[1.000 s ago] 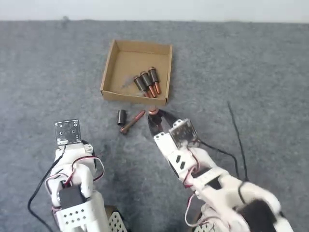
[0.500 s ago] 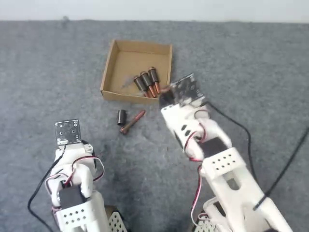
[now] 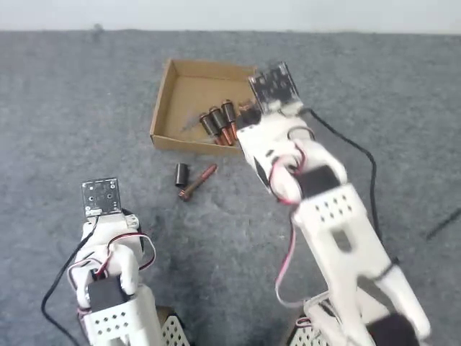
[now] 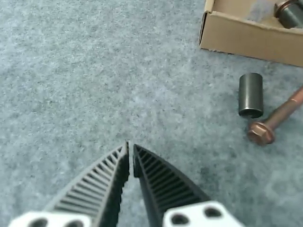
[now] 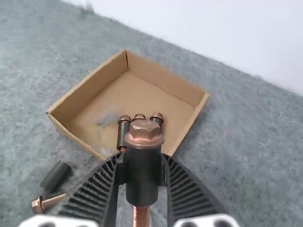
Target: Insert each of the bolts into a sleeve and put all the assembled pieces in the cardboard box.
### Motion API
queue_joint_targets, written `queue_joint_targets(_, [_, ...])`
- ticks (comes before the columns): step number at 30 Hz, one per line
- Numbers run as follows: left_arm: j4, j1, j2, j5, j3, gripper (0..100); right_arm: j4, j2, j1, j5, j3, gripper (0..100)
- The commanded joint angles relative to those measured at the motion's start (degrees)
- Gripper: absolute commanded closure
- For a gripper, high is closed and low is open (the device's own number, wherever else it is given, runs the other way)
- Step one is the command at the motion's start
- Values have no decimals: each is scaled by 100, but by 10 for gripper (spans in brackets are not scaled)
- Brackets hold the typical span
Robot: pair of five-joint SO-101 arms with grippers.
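Left gripper (image 4: pixel 131 150) sits closed and empty, back by the bases. Ahead of it a bare sleeve (image 4: pixel 251 94) and a loose bolt (image 4: pixel 277 118) lie just beside each other on the carpet. Right gripper (image 5: pixel 142 161), clamped on a sleeved bolt (image 5: pixel 143 137), has swung within the last second from beside that loose bolt to the near right corner of the box (image 3: pixel 162 108). Three finished pieces (image 3: pixel 218 122) lie inside. A release looks due next, which would leave one pair to assemble.
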Motion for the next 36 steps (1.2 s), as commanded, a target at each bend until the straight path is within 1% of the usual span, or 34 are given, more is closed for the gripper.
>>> queue_joint_targets(1, [9, -9, -44, -53, -233, 988, 391, 629, 84, 132, -1310, 993])
queue_joint_targets(6, [9, -9, -44, -53, -233, 988, 866, 1842, 84, 105, -2497, 993])
queue_joint_targets(12, [9, -18, -44, -53, -233, 988, 910, 3073, 84, 123, -3604, 993])
queue_joint_targets(36, [18, -26, -44, -53, -224, 988, 901, 6422, 110, 88, -6215, 992])
